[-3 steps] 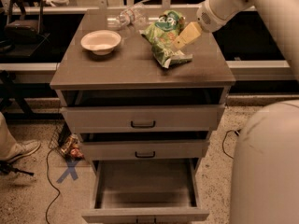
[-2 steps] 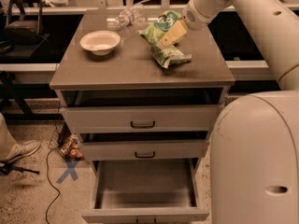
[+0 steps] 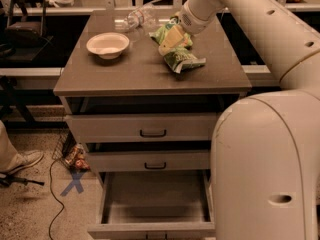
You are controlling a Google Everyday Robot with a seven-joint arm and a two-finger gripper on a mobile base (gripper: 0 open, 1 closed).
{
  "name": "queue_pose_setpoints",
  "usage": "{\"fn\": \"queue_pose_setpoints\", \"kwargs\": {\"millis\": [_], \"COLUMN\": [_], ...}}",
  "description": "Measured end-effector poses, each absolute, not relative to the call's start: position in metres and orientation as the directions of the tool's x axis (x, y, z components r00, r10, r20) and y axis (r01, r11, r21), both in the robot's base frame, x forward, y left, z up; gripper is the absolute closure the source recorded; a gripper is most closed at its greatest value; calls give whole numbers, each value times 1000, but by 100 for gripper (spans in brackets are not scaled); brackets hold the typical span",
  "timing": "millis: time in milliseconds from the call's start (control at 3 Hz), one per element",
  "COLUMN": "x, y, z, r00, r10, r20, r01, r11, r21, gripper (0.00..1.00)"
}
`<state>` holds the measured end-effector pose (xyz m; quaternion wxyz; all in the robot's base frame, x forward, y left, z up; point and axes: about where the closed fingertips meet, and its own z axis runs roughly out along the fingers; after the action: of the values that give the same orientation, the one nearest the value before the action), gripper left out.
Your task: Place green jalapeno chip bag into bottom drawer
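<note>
The green jalapeno chip bag (image 3: 182, 59) lies crumpled on the cabinet top (image 3: 135, 74), right of centre, its whitish end pointing right. A flatter green bag (image 3: 162, 33) lies just behind it. My gripper (image 3: 170, 40) reaches in from the upper right and hangs low over the two bags, at the back edge of the jalapeno bag and partly covering the flatter one. The bottom drawer (image 3: 150, 230) is pulled out at the foot of the cabinet, and its grey floor is bare.
A white bowl (image 3: 107, 44) sits on the left of the top. A clear plastic bottle (image 3: 133, 18) lies at the back. The two upper drawers (image 3: 153, 129) are slightly out. My body (image 3: 265, 169) fills the right. A person's shod foot and a cable are on the floor at left.
My arm has swung left, carrying the gripper left and down onto the green bags. My body now fills more of the right side. The bags and the bowl have not moved.
</note>
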<state>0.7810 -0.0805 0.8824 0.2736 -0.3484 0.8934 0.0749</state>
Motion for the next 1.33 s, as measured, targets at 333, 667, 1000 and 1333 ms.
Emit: {"fn": "queue_pose_setpoints", "kwargs": {"millis": [333,667,1000,1333], "x": [779,773,752,711], "y": [-71,-72,-91,-122], "z": [871,869,882,907], "r00": [-632,-647,-653,-669], "r10": [-577,-565,-559,-517], "r20": [-517,-512,-510,-534], "r01": [-652,-637,-622,-584], "r11": [757,770,781,810], "r21": [-48,-46,-59,-52], "gripper": [42,65,88,100]}}
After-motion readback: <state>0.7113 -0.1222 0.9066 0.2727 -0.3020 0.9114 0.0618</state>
